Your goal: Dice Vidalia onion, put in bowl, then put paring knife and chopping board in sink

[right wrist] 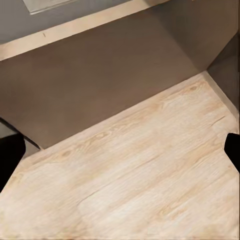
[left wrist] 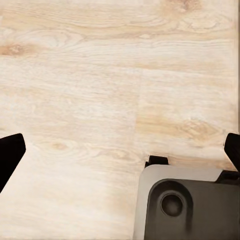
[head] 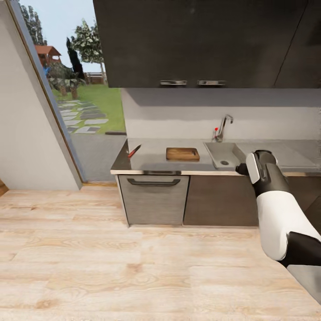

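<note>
White arm [head: 278, 223], black joints

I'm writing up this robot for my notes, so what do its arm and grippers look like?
The right arm has a rounded glossy white shell with black joint sections and a black-and-white capped end segment. In both wrist views, the left gripper's fingertips and the right gripper's fingertips are plain matte black tips. No cables or markings show.

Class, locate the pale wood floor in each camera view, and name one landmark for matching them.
Head view: wood floor takes the lower half, up to the brown cabinet front.
Left wrist view: floor lies behind a grey robot part.
Right wrist view: floor crosses the lower part, below that cabinet front.
Shared landmark: the cabinet front, head and right wrist views.
</note>
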Controlling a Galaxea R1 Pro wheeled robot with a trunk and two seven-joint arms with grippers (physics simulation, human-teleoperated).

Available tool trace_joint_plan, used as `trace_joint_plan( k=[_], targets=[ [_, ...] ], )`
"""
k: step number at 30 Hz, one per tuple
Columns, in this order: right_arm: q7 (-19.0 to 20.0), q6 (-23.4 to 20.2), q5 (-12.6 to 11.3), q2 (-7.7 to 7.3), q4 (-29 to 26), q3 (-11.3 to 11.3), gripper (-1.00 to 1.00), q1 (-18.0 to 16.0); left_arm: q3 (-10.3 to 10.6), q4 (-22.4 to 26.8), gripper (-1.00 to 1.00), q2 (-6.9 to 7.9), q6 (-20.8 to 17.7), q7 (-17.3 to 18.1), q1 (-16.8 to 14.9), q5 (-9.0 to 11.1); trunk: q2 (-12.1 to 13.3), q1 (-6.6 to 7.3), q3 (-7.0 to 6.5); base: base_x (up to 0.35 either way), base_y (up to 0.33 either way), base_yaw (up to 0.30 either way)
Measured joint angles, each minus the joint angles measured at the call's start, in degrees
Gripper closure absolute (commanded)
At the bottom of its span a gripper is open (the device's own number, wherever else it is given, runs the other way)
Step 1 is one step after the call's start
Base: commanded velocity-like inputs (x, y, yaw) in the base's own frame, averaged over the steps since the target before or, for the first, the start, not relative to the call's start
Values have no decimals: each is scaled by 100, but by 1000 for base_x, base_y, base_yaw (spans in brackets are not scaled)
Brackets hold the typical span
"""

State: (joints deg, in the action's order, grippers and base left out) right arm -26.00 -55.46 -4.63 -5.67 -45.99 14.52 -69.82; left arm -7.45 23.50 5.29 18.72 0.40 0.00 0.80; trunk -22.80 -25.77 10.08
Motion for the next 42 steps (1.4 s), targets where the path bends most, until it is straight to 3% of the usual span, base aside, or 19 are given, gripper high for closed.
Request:
trace_joint_plan(
  k=[6,10,13,14,15,16,17,18,21,25,27,28,30,33,37,42],
  targets=[
    [298,359,33,-103,541,-1,-100,0,-1,-1,-100,0,-1,0,0,0,0,0,0,-191,-161,0],
    [574,961,251,-122,1379,-7,-100,1,-1,0,-100,0,-1,0,0,0,0,1,1,-90,-79,0],
    [922,2148,726,-132,2614,-35,-100,1,0,0,-100,0,-1,0,0,0,1,2,1,-22,-20,0],
    [1177,3149,1113,-129,3380,-47,-100,3,-1,0,-100,0,-1,0,0,0,-3,4,1,-10,-9,0],
    [1265,3532,1254,-126,3731,-50,-100,13,-2,0,-100,0,-1,0,-2,0,2,1,1,-5,-4,0],
    [1435,4444,1557,-107,4096,-51,-100,203,-1,0,-100,0,0,0,-1,0,-2,3,1,-3,-2,0],
    [1544,5051,1714,-97,4291,-43,-100,688,-1,0,-100,0,3,0,0,0,-1,3,2,-2,-1,0],
    [1601,5304,1773,-91,4362,-39,-100,1242,2,3,-100,0,4,0,0,0,1,2,2,-1,-1,0],
    [1820,6097,1851,2,4450,-48,-100,2001,3,8,-100,-8,7,0,0,0,-1,3,2,0,0,0],
    [2242,8110,1875,215,4495,-37,-100,3561,-1,2,-100,-59,8,0,0,0,-1,3,2,0,0,0],
    [2304,9343,1879,316,4502,-32,-100,4627,-3,-2,-100,-70,5,0,0,9,-2,3,2,0,0,0],
    [2307,10262,1883,359,4504,-37,-100,5168,-3,-5,-100,-75,2,0,0,12,-2,3,2,0,0,0],
    [2275,11373,1900,504,4503,-48,-100,5750,-4,-7,-100,-77,0,0,0,17,-2,3,2,0,0,0],
    [2053,11536,1881,703,4470,23,-100,6253,-4,-8,-100,-79,2,0,0,21,-2,3,2,0,0,0],
    [1676,11535,1887,802,4402,26,-100,6375,-8,-4,-100,-80,7,-2,0,21,-1,2,1,0,0,0],
    [1547,11536,1887,905,4297,30,-100,6404,-13,-1,-100,-80,8,-1,0,24,-1,2,1,0,0,0]
  ],
)
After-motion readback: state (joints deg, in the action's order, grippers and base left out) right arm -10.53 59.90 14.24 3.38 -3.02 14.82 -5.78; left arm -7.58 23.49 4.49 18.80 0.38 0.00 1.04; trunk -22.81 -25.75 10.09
